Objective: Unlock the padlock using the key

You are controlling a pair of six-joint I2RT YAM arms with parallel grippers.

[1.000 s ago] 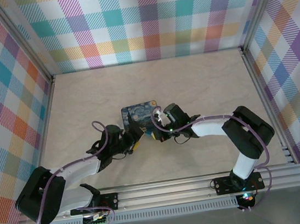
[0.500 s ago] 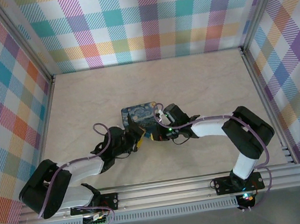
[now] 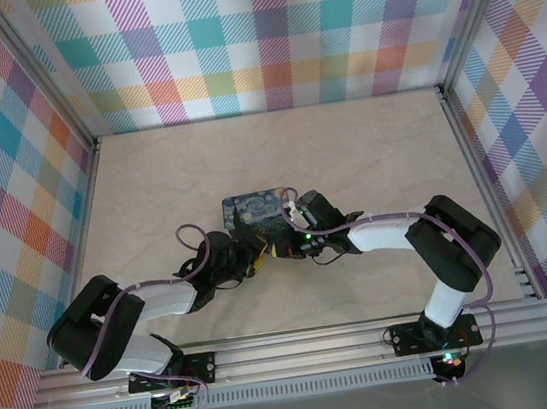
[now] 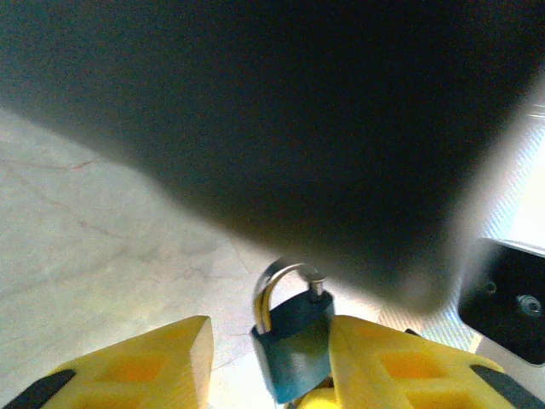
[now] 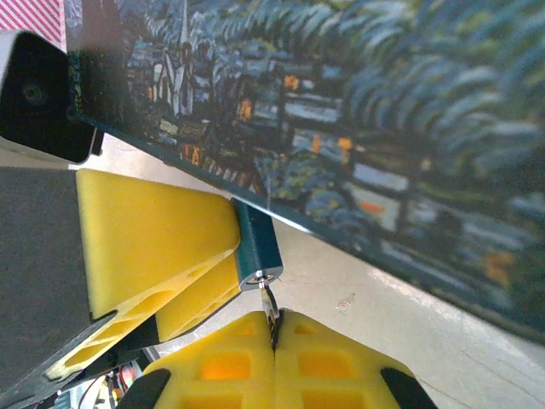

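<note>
Key meets lock at the 6 o'clock edge of the painted tin [image 3: 254, 208], where we see the left gripper [image 3: 253, 253] and the right gripper [image 3: 281, 250] come nose to nose in the top view.

In the right wrist view the right gripper [image 5: 274, 331] has its yellow fingers pressed together on the key [image 5: 269, 303]. The key's tip stands at the keyhole in the base of the blue padlock [image 5: 255, 248], at 12 o'clock from the pinch. We cannot tell how deep the blade sits.

The left wrist view shows the padlock [image 4: 294, 345] upright between the spread fingers of the left gripper [image 4: 277, 375]. It touches the pad at 3 o'clock, and bare table shows at 9 o'clock. Its silvery shackle [image 4: 285, 279] looks seated in the body.

We judge the step in hand to be seating and turning the key. The next move calls for the left fingers to close on the body. The right wrist must then roll about the blade's own line, or the tiny lock may simply spin with it.
</note>
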